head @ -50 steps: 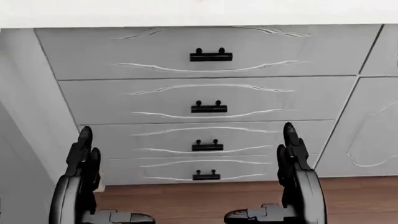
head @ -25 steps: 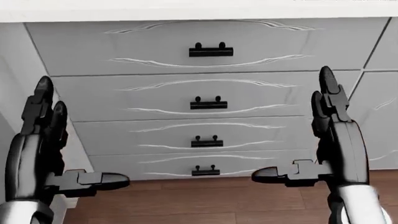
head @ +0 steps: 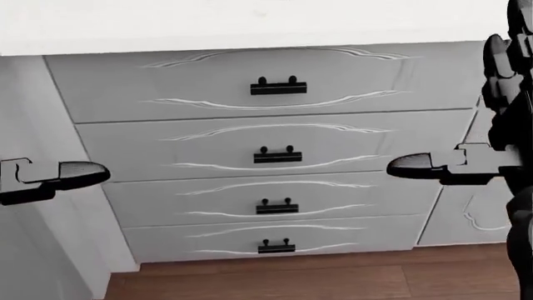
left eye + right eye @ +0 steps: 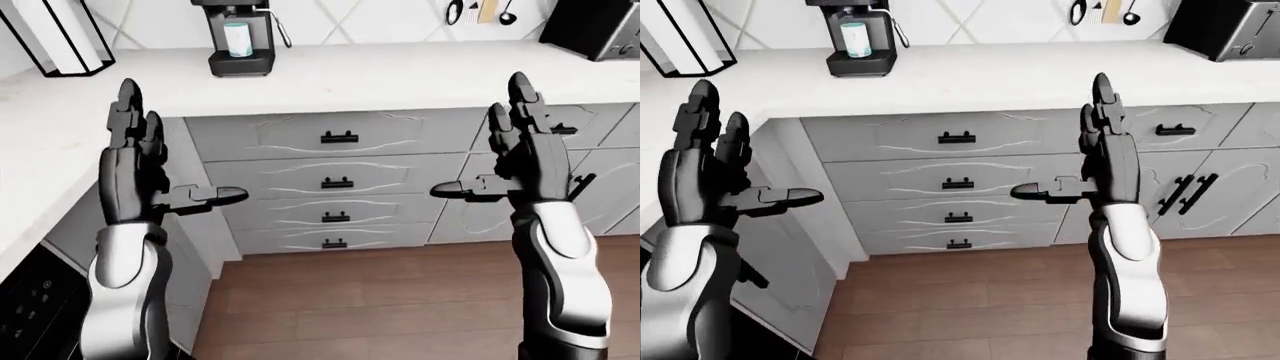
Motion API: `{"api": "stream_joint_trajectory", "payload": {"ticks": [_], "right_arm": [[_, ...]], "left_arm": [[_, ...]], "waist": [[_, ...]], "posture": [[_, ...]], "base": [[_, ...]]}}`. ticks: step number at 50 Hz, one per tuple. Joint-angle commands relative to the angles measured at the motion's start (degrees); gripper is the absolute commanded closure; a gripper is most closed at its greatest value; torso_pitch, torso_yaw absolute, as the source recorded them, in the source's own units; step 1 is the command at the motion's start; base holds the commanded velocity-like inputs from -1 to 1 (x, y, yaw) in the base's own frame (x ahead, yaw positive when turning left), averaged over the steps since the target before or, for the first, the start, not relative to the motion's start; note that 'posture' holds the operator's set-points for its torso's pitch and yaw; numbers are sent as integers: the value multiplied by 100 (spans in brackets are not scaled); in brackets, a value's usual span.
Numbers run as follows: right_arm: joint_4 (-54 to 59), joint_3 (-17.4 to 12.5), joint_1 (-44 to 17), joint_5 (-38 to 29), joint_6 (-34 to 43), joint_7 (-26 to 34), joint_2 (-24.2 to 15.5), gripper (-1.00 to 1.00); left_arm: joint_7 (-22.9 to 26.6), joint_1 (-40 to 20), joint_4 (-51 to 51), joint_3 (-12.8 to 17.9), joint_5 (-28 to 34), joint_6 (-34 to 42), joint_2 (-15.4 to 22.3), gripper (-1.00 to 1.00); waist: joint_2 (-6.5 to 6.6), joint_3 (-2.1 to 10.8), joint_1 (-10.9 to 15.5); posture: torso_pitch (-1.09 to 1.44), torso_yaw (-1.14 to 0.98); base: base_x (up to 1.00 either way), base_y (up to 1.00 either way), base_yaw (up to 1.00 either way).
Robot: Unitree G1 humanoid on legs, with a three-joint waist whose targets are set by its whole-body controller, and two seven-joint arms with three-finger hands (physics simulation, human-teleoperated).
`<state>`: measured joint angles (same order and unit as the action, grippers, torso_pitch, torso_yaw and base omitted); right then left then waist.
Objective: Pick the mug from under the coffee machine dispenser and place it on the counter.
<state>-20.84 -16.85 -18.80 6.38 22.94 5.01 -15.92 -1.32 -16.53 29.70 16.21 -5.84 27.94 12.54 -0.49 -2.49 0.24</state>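
Both arms raised higher, left robot hand (image 4: 150, 176) (fingers spread), right robot hand (image 4: 515, 161) likewise

Four grey drawers (image 3: 275, 140) with black handles, stacked under white counter (image 4: 400, 75). Wood floor (image 4: 380, 300) below. Black toaster (image 4: 1230, 26) top right.

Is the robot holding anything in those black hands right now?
No. The left hand and right hand are open and empty; the mug sits in the coffee machine.
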Motion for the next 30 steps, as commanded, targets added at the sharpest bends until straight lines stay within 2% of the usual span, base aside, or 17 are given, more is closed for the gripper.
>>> {"api": "stream_joint_trajectory", "payload": {"ticks": [1, 6, 9, 10, 11, 13, 15, 18, 20, 21, 22, 23, 24, 25, 27, 30], "right_arm": [[-226, -74, -179, 35, -28, -30, -113, -100], [-311, -105, -251, 49, 65, -41, -187, -100], [-333, -107, -265, 42, 86, -35, -206, -100], [-352, -111, -272, 47, 107, -34, -211, -100], [-347, -116, -278, 46, 107, -33, -216, -100], [-341, -115, -282, 40, 107, -30, -221, -100], [-291, -106, -287, 30, 64, -24, -219, -100], [-331, -133, -325, 47, 132, -25, -251, -100], [-338, -150, -354, 66, 157, -23, -274, -100], [-348, -161, -358, 71, 170, -25, -288, -100], [-355, -165, -364, 74, 179, -28, -296, -100], [-363, -165, -365, 78, 186, -29, -298, -100], [-359, -158, -365, 75, 180, -29, -299, -100], [-371, -154, -359, 75, 182, -29, -296, -100], [-408, -150, -342, 73, 206, -32, -289, -100], [-396, -149, -335, 72, 193, -26, -283, -100]], "left_arm": [[-7, -128, 163, -14, -55, -28, 58, -100], [-21, -179, 260, 63, -121, 74, 128, -100], [-33, -167, 282, 67, -130, 70, 138, -100], [-35, -169, 286, 68, -131, 76, 144, -100], [-36, -169, 287, 74, -135, 78, 147, -100], [-34, -178, 271, 92, -140, 79, 165, -100], [-40, -185, 280, 127, -161, 95, 188, -100], [-48, -188, 287, 124, -167, 99, 200, -100], [-54, -196, 284, 124, -170, 106, 203, -100], [-57, -205, 290, 128, -178, 118, 207, -100], [-56, -203, 296, 126, -180, 122, 209, -100], [-56, -201, 296, 128, -180, 122, 211, -100], [-56, -204, 300, 135, -185, 127, 216, -100], [-55, -206, 297, 144, -189, 128, 221, -100], [-52, -198, 283, 144, -191, 116, 223, -100], [-53, -203, 272, 152, -202, 115, 230, -100]], "waist": [[-17, 32, -13], [126, 30, -23], [461, 40, -33], [289, 18, 11], [350, 7, -27], [358, 50, -1], [280, 79, 9], [121, 46, 56], [-77, 65, 92], [-236, 103, 101], [-467, 189, 86], [-177, 78, 21], [-312, 51, 64], [-301, 50, 3], [-226, 67, -12], [-57, -5, -47]], "posture": [[0, 0], [0, 0], [0, 0], [0, 0], [0, 0], [0, 0], [0, 0], [0, 0], [0, 0], [0, 0], [0, 0], [0, 0], [0, 0], [0, 0], [0, 0], [0, 0]], "base": [[20, 0, 0], [23, 0, 0], [27, 0, 0], [30, 0, 0], [30, 0, 0], [30, 0, 0], [30, 0, 0], [31, 0, 0], [32, 0, 0], [32, 0, 0], [33, 0, 0], [34, 0, 0], [35, 0, 0], [36, 0, 0], [36, 0, 0], [37, 0, 0]]}}
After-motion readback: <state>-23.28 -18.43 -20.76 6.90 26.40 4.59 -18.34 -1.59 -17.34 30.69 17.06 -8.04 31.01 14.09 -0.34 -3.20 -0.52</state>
